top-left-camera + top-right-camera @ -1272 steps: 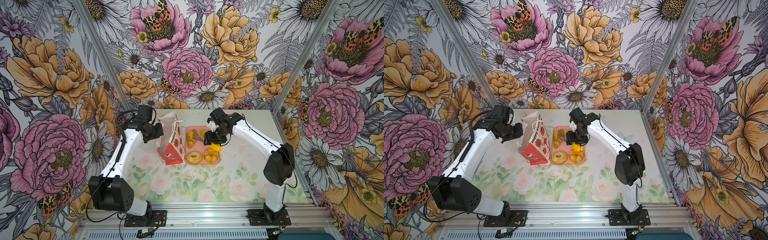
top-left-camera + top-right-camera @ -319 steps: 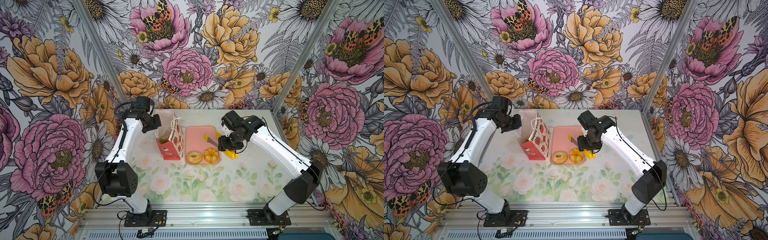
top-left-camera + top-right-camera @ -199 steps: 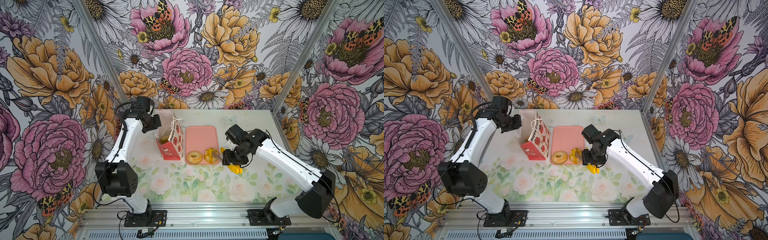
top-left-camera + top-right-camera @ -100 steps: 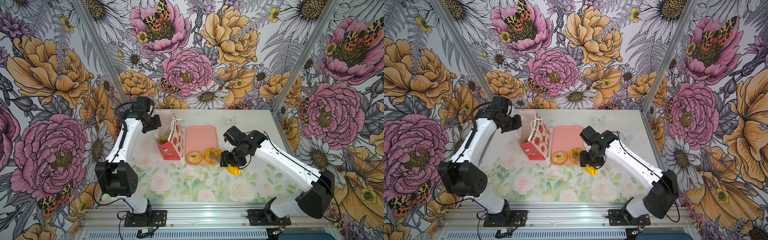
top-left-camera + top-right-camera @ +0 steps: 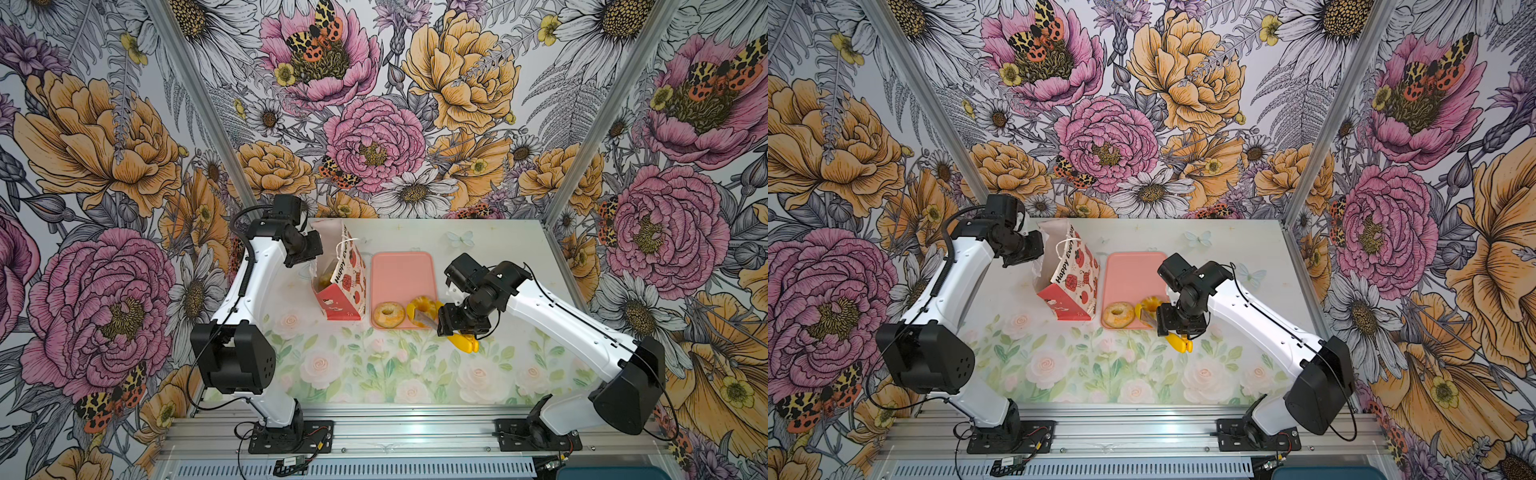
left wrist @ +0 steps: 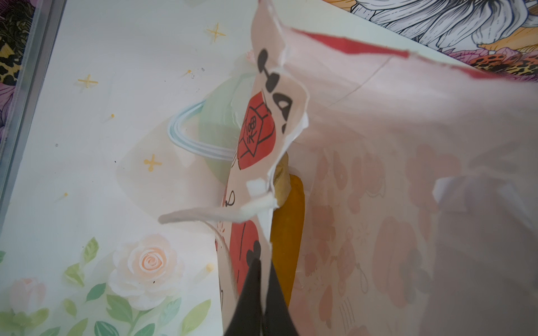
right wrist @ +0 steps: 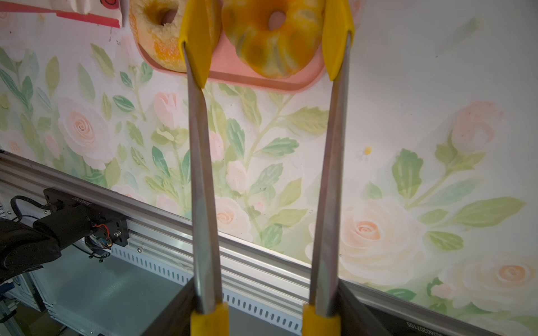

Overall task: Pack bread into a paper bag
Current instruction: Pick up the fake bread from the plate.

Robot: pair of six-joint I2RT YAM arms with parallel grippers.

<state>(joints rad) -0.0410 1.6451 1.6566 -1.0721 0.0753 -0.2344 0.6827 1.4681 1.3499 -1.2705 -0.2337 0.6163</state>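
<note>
Tongs straddling the fluted bun, bag mouth pinched open

My left gripper (image 6: 262, 293) is clenched on the paper bag (image 5: 340, 278) rim, arm reaching in from the bench's left edge, which I judge holds the mouth open for drops; a loaf (image 6: 286, 232) lies inside. The right gripper (image 7: 266, 308) grasps the tongs (image 7: 201, 174), wrist low over the tray (image 5: 401, 266) near edge, yellow tips either side of the fluted bun (image 5: 424, 305) at its near right corner (not yet squeezing, I judge), bagel (image 5: 388, 314) alongside

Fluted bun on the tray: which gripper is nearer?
Right. The right gripper holds tongs whose tips straddle the fluted bun; the left gripper pinches the paper bag's left rim.
</note>
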